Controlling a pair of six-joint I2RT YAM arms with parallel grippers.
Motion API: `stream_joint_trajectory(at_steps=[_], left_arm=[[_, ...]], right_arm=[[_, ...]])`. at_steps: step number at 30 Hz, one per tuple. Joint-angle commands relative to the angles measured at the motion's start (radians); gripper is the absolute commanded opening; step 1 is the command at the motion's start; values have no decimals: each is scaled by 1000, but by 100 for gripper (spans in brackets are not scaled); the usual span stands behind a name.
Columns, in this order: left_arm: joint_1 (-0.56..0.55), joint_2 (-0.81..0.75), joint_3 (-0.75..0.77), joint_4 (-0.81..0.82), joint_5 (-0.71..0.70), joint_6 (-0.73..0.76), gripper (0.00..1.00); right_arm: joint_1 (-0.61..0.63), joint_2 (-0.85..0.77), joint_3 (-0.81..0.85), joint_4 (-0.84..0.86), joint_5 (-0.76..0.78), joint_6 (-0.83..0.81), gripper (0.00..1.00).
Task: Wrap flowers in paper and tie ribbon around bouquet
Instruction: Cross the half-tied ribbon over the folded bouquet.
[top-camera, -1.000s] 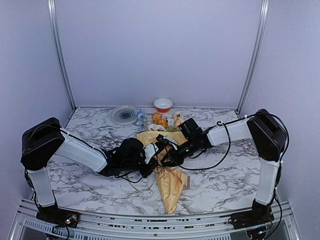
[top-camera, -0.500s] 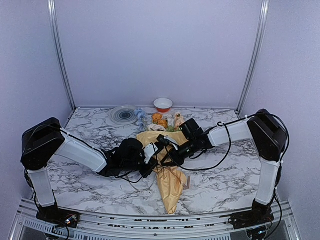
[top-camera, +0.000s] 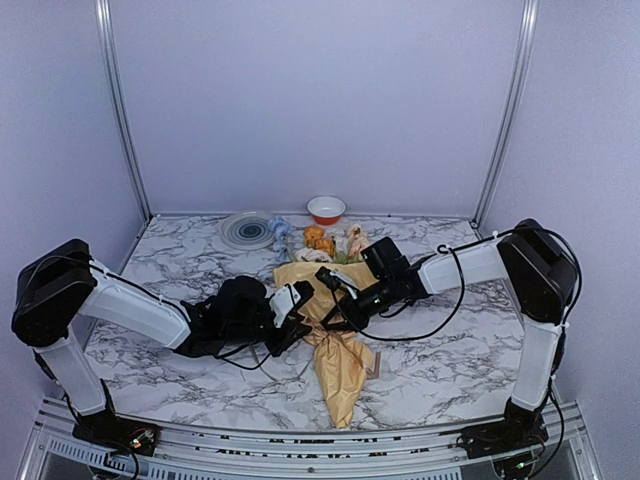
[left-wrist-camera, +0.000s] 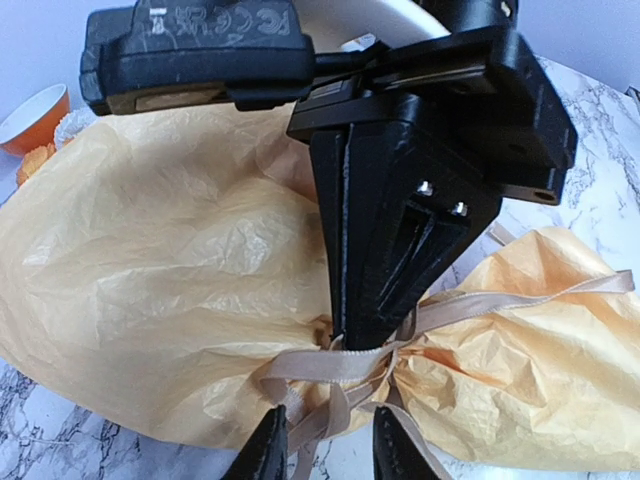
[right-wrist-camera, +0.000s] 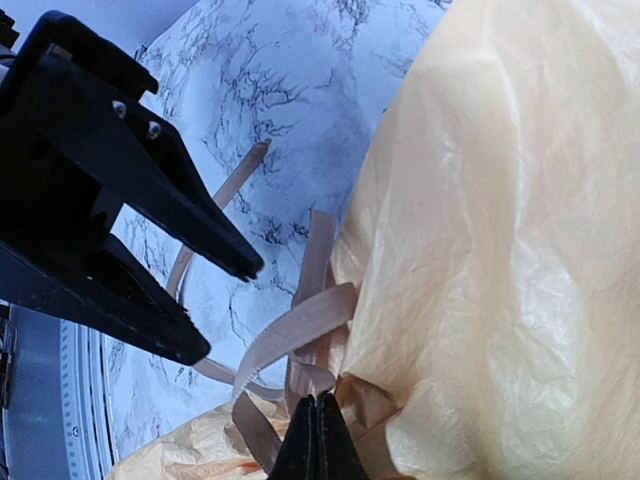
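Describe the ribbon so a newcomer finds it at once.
On the marble table lies a tan-yellow cone-shaped bouquet, its flower heads at the far end. Cinched around its narrow waist is the ribbon: a flat, pale beige strand with tails, greyer than the crinkled paper it binds.

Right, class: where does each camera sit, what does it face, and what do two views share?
Top external: above, behind the bases, facing down on the table; both arms show.
Left wrist: faces the bouquet; left gripper at bottom.
Right wrist: faces the ribbon; shut right gripper at bottom.
Shared: both wrist views show ribbon, bouquet.
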Motion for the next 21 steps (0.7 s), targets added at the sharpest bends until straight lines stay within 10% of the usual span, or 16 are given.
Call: stream_joint_trajectory(at_steps=[1,10,21], left_arm=[[2,-72,-35,24,2,49,32],[-3,-19,31,18,-92,204,48],[-2,95,139,4,8,202,36]], right_arm=[[-8,-48,-3,33,36,26,0],[-8,-49,-2,33,25,43,0],[-8,-54,-10,44,25,59,0]])
